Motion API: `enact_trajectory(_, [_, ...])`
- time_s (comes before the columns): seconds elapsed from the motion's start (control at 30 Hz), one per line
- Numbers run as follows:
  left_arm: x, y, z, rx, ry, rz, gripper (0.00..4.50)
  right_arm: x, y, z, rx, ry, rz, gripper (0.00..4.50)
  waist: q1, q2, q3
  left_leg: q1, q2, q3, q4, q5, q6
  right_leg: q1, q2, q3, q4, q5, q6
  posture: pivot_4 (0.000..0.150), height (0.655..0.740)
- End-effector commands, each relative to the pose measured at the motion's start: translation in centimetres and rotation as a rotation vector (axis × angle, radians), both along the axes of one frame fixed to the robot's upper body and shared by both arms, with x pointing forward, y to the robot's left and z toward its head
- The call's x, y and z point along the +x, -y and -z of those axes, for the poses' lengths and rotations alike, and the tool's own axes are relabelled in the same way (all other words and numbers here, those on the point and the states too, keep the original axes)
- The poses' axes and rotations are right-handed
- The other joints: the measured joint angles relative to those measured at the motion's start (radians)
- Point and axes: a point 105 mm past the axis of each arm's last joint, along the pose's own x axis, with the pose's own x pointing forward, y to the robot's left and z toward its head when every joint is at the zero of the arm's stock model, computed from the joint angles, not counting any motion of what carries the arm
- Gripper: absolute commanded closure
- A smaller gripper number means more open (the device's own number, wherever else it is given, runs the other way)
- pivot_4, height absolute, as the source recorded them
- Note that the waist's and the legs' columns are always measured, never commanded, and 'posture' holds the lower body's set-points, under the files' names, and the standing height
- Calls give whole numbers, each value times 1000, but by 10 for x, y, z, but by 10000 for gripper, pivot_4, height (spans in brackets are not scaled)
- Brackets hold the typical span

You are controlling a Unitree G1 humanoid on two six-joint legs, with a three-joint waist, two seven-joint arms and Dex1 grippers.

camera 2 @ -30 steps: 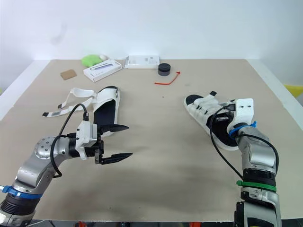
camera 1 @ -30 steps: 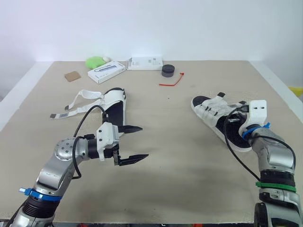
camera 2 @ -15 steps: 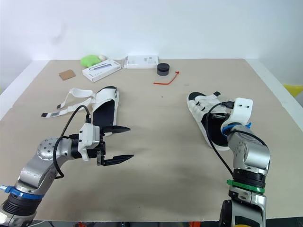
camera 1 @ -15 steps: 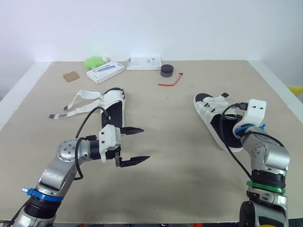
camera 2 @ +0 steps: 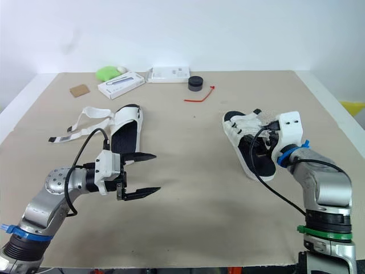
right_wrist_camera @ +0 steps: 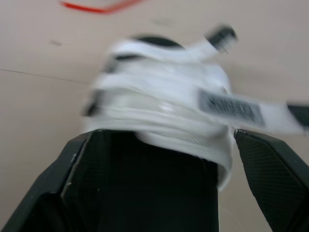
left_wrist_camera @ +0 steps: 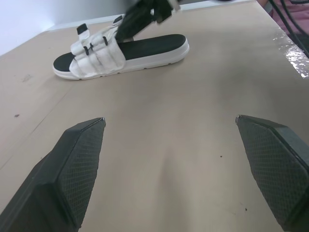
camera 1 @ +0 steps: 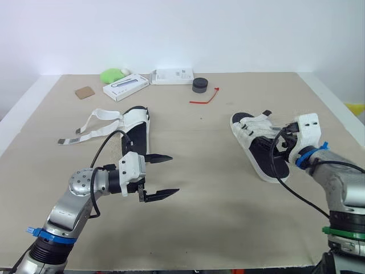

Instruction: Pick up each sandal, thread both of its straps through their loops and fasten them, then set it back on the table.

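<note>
Plainly, two sandals lie on the tabletop (camera 1: 217, 222). The right sandal (camera 1: 259, 149) rests on the right side, its straps looking closed over the footbed. Our right end effector (right_wrist_camera: 164, 140) is spread wide above its middle, by the back edge of its straps; we cannot tell whether the fingers touch it. The left sandal (camera 1: 137, 130) lies left of the middle, its two straps (camera 1: 91, 123) splayed loose across the tabletop to its left. Our left end effector (camera 1: 174, 173) hovers wide open on the near side of it, holding nothing. We judge each sandal light, with a firm foam sole and floppy straps. We would take the sole by its edges at the heel, leaving straps and loops free.
</note>
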Motion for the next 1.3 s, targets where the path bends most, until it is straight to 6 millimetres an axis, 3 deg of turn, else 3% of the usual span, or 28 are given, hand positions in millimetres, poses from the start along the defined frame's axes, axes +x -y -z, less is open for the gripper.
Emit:
enact_trajectory(0.03, [1, -3, -6, 1, 38, -3, 0, -29, -27, -18, -67, -11, -346, 1188, 2, 0, 0, 0, 0, 0, 0, 0, 0, 0, 0, 0, 0, 0, 0, 1500, 7400])
enact_trajectory(0.1, [1, -4, -6, 3, 40, -4, 0, -41, -31, -15, -98, -54, -455, 1188, 2, -1, 0, 0, 1, 0, 0, -1, 1, 0, 0, -1, 0, -1, 1, 1500, 7400])
enact_trajectory(0.2, [2, -5, -6, 2, 42, -9, 0, -55, -56, -22, -85, -35, -671, 1188, -2, -3, 1, 0, 1, 1, 1, -1, 2, 0, 0, 0, 0, -1, 1, 1500, 7400])
enact_trajectory(0.4, [12, -10, -7, -15, 40, -69, 0, -44, -114, -42, 13, 223, -909, 1188, -18, -8, 4, 4, 3, 3, 2, -1, 2, 1, 4, 2, 0, 3, 0, 1500, 7400])
enact_trajectory(0.53, [29, -24, -6, -24, 26, -205, 0, -49, -157, -26, 71, 267, -1160, 1188, -18, -10, 5, 9, 6, 2, 2, -1, 2, 1, 6, 2, 0, 3, -2, 1500, 7400])
enact_trajectory(0.83, [72, -60, -13, -16, 68, -621, 0, -40, -175, -21, 34, 303, -1231, 1188, -10, -10, 5, 7, 3, 1, 2, -2, 0, -1, -1, -1, 0, 7, -8, 1500, 7400])
enact_trajectory(1.1, [95, -40, -8, -67, -67, -774, 0, -34, -176, -20, 13, 319, -1207, 1188, 0, -10, 5, 7, 2, 0, 2, -3, -2, -1, -2, -3, 1, 7, -8, 1500, 7400])
enact_trajectory(1.3, [119, -40, -11, -99, -136, -909, 0, -32, -176, -20, -6, 329, -1201, 1188, 0, -10, 5, 7, 2, 0, 2, -3, -2, -1, -2, -3, 1, 7, -8, 1500, 7400])
